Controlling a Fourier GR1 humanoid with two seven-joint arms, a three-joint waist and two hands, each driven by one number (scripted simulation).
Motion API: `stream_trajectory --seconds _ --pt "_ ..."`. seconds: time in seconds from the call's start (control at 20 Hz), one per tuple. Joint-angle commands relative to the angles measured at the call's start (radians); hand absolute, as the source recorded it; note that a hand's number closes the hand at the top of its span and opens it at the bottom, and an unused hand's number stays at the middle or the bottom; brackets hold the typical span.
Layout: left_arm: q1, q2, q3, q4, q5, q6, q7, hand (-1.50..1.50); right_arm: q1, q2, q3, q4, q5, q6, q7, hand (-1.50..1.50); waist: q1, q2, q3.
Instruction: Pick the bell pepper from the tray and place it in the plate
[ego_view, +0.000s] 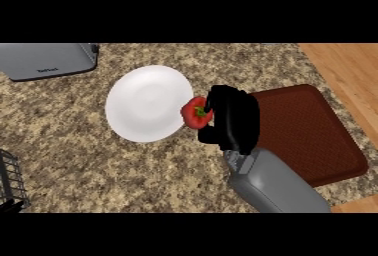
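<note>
black right hand (232, 122) curled round red bell pepper (196, 112) at round white plate's (144, 107) right rim, dark brown square tray (310, 135) behind

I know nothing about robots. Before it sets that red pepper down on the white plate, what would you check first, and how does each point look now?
1. Bell pepper held in the right hand: ok, fingers curl round it.
2. Pepper off the brown tray: ok.
3. Pepper fully over the plate: not ok, it sits at the plate's right rim.
4. Plate free of other things: ok.
5. Height above the plate: cannot tell.
6. Left hand out of the way: ok, it is out of view.
</note>
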Motion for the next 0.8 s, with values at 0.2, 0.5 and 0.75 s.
stream_trajectory --seconds 0.2,0.5,0.75 --pt "-0.369 -0.001 -0.045 -0.182 0.003 0.041 0.043 0.00 -0.109 0.123 -0.029 0.024 0.128 -0.028 0.205 1.50 0.097 0.044 0.011" --pt "-0.553 -0.019 -0.125 -0.173 -0.015 0.064 0.156 0.00 -0.213 0.125 -0.111 0.177 0.094 -0.102 0.261 1.50 0.181 0.062 0.011" --pt "-0.704 -0.041 -0.181 -0.124 -0.062 0.098 0.233 0.00 -0.287 0.125 -0.141 0.379 0.074 -0.187 0.261 1.50 0.223 0.072 0.012"
